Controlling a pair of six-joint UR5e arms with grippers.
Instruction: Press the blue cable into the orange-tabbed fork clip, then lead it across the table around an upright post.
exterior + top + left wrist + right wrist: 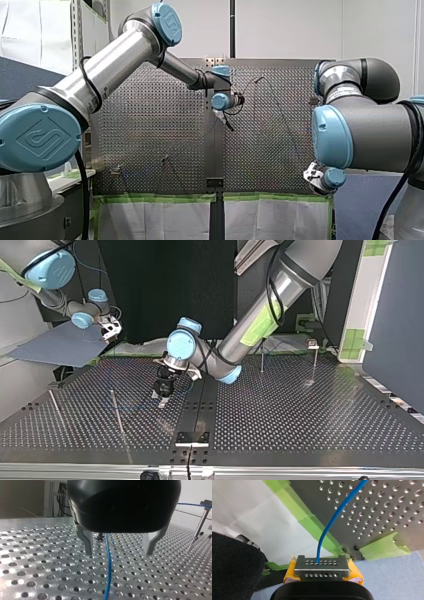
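My left jaws hang low over the middle of the surface [37,575], metal fingers [87,545] apart. They straddle the blue cable [108,565], which lies nearer one finger than the other. My right jaws sit off the surface, just past the edge with the green tape [304,520] on the arms' side. Their yellow pads [355,573] are clamped on the perforated metal piece at the cable's end.

As I judge it, the main risk is the off-centre straddle. If I close now, the nearer finger may shove the cable sideways rather than pinch it. With the right jaws holding firm, any pull from the left could tighten the run and drag it off line or against a post [200,526]. I cannot pick out the orange-tabbed clip in any view, so pressing down blind could miss the fork.

Under the left jaws the cable's long axis runs straight ahead, flat on the plate. From the right jaws it rises, bows and crosses the taped edge at a slant. A further blue stretch reaches that post's top.
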